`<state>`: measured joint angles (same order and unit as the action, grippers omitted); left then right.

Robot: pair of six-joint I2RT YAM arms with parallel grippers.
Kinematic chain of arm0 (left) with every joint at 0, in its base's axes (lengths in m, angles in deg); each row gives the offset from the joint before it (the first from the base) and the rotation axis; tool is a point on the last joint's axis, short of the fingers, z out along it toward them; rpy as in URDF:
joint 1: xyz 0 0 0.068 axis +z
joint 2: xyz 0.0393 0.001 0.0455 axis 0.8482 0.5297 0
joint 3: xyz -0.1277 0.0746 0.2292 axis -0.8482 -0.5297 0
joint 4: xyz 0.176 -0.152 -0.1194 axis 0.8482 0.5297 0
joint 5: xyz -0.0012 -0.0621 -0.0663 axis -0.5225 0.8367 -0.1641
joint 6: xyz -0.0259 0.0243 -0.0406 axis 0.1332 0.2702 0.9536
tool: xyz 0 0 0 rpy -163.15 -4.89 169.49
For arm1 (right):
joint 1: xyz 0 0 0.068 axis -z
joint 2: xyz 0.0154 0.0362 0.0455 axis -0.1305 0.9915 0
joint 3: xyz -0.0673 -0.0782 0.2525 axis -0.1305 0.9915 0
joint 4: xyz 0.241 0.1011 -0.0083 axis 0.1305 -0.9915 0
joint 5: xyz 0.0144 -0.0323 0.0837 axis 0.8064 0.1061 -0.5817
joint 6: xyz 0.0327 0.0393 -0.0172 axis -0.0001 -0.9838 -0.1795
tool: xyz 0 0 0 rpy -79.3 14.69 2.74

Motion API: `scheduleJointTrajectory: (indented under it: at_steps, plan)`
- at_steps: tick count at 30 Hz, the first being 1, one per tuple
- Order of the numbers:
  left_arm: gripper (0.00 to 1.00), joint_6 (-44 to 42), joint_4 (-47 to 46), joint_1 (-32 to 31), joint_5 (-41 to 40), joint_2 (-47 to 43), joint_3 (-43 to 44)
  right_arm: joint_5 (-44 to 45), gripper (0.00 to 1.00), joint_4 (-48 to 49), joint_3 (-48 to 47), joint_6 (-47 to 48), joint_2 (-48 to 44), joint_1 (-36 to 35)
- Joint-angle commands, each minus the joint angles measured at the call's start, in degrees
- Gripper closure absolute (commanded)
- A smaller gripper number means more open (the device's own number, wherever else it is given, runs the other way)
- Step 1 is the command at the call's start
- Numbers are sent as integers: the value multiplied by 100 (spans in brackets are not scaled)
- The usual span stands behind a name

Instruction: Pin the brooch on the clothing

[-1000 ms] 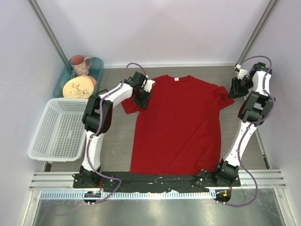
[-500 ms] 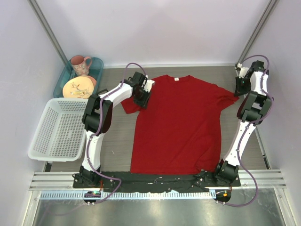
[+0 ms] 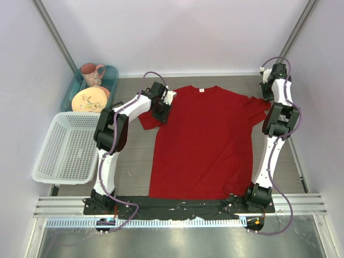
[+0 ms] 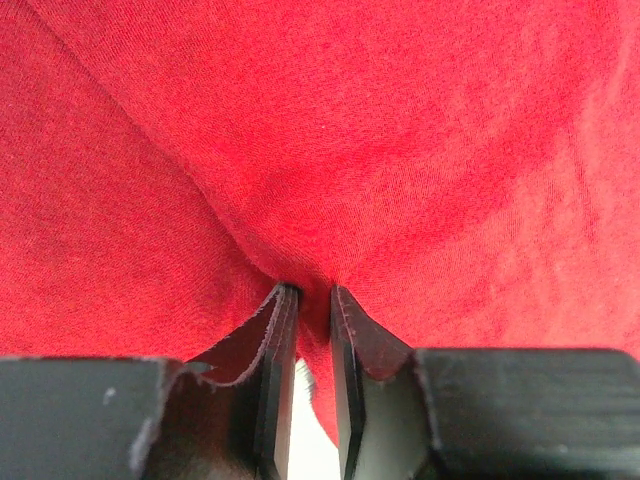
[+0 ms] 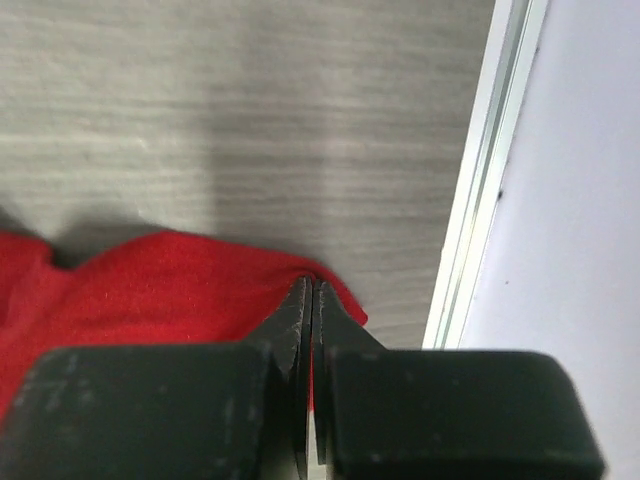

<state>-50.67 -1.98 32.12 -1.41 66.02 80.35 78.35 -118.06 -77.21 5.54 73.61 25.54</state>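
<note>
Two pinches hold the shirt (image 3: 204, 140) on the desk (image 3: 134, 166): left jaws clamp a shoulder fold, right jaws the far sleeve tip. Overpull and it slips; no brooch in view.

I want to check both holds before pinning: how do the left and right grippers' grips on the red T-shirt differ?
The left gripper pinches a raised fold inside the T-shirt, cloth filling its view; the right gripper nips the very tip of a sleeve, bare table beyond. The left gripper's fingers stand slightly apart around the fold; the right gripper's nearly touch. Both are shut on the same T-shirt.
</note>
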Motion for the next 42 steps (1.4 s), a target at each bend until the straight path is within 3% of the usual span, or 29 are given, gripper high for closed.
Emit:
scheduleJointTrajectory:
  at_steps: [1, 8, 10, 11, 12, 14, 15, 18, 21, 24, 28, 34, 42]
  plan:
    - [78, 86, 220, 14, -7, 143, 64, 758, 99, 474, -476, -66, 308, -240]
    - [81, 288, 63, 154, 19, -93, 91, 1357, 99, 782, -617, -163, 406, -398]
    - [74, 253, -322, 181, 333, -409, -216, 1322, 94, 686, -670, -145, 345, -424]
    - [70, 236, -881, 189, 396, -811, -374, 1174, 90, 625, -714, -154, 223, -424]
    - [65, 253, -1104, 190, 388, -920, -488, 1095, 76, 450, -775, -223, 143, -433]
    - [59, 253, -1204, 172, 406, -956, -219, 840, 61, 334, -820, -390, -233, -433]
    - [52, 244, -1099, 155, 389, -712, 322, 578, 50, 334, -759, -461, -409, -442]
    - [45, 497, -545, 119, 450, 86, 1614, 34, 33, 395, -416, -741, -962, -468]
    - [42, 1147, -465, 119, 477, 616, 2478, -783, 21, 325, -196, -1267, -1219, -521]
    - [44, 2491, -825, 110, 160, 1090, 2744, -1321, 20, 360, -134, -2144, -1176, -609]
    - [50, 3064, -1334, 110, 107, 1363, 2692, -1674, 21, 474, -90, -3035, -1001, -776]
    - [58, 3338, -1309, 154, 195, 1663, 2640, -1684, 33, 562, 313, -3255, -816, -1092]
    - [71, 4172, -1388, 708, 177, 1759, 2130, -1833, 49, 896, 1009, -3695, -649, -1136]
